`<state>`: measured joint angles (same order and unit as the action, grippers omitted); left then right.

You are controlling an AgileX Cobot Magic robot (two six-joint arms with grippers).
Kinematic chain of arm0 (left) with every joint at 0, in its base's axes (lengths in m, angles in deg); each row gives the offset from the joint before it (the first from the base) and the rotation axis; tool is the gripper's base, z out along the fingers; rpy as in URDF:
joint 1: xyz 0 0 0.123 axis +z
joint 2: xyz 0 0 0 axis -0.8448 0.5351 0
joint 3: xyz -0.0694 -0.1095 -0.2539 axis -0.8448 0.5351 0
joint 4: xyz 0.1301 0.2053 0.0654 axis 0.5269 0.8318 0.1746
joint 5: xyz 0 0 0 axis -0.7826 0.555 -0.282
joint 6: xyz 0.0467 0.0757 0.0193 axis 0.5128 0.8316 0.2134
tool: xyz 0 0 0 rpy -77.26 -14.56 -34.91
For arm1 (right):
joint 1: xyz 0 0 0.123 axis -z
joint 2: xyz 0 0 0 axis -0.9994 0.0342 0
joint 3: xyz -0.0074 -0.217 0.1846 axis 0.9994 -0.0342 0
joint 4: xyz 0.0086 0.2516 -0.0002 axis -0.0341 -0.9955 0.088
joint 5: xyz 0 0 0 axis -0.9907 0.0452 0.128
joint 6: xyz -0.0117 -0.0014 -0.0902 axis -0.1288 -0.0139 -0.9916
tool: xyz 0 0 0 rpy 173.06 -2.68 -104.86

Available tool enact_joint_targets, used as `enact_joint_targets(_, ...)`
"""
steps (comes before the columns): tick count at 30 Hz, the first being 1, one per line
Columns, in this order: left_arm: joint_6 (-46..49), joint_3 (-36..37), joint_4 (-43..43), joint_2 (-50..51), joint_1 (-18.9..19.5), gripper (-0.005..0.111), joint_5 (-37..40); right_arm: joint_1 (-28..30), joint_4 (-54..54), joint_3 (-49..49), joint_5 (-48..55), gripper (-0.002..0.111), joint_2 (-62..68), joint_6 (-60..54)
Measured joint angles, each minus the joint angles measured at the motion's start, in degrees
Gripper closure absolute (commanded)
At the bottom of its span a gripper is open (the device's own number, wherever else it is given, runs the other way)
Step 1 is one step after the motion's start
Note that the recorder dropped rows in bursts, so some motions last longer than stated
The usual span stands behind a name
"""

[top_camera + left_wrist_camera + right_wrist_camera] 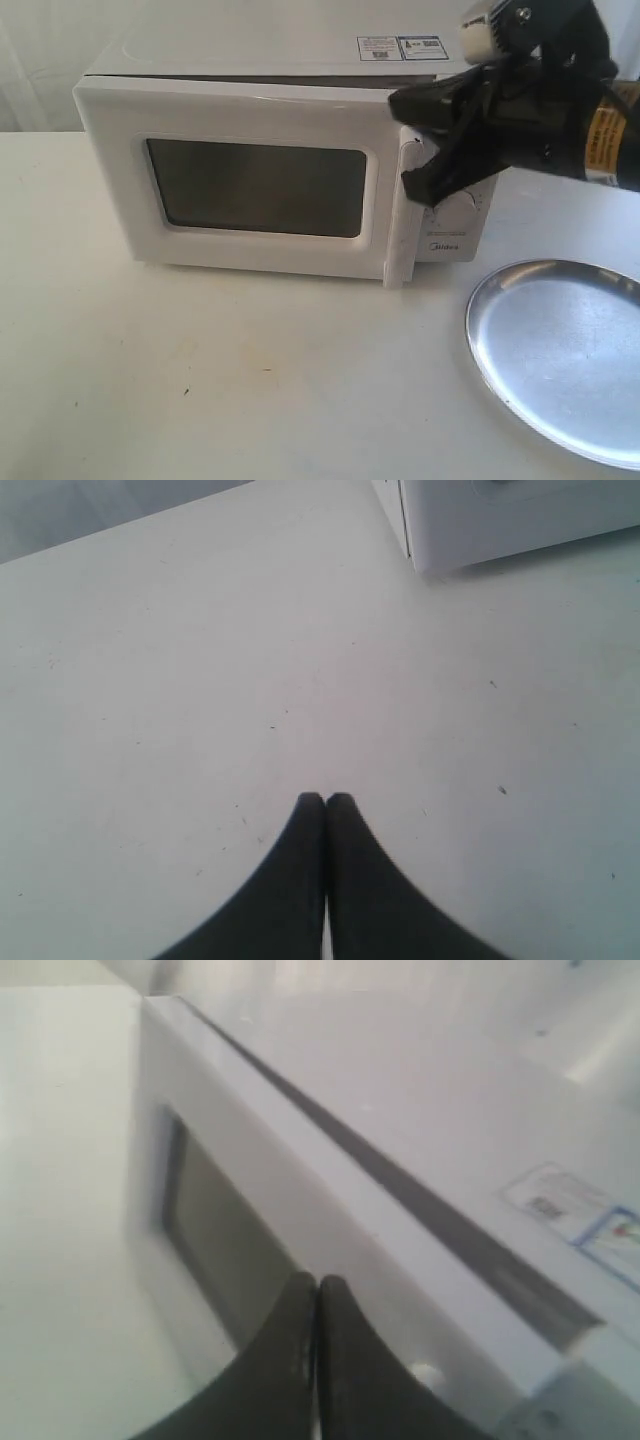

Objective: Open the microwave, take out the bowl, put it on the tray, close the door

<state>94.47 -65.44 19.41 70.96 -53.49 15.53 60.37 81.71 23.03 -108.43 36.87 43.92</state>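
The white microwave (250, 60) stands at the back of the table, stickers on its top. Its door (240, 130) is slightly ajar, with a dark gap along its top edge (450, 1230). My right gripper (405, 120) (318, 1282) is shut, empty, at the upper end of the bar handle (400, 220), in front of the knob panel. The bowl is hidden. To the right, the silver tray (560, 350) lies bare. My left gripper (325, 798) hovers shut over the table, holding nothing, a short way from the microwave's lower corner (480, 520).
The white table (220, 380) stretches in front of the microwave, marked with small specks. The tray's right side runs out of the exterior view. A pale curtain or wall (40, 50) stands behind the microwave.
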Motion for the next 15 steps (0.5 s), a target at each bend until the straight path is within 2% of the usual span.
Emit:
enact_joint_targets(6,0.0,0.0,0.0,0.0,0.0,0.107,0.0,0.0,-5.5,3.4,20.6,0.108,0.1,-5.6)
enact_joint_targets(10,0.0,0.0,0.0,0.0,0.0,0.107,0.0,0.0,-6.3,3.5,22.4,0.108,5.0,-6.6)
enact_joint_targets(15,0.0,0.0,0.0,0.0,0.0,0.107,0.0,0.0,-6.0,4.6,19.7,0.108,13.7,-10.4)
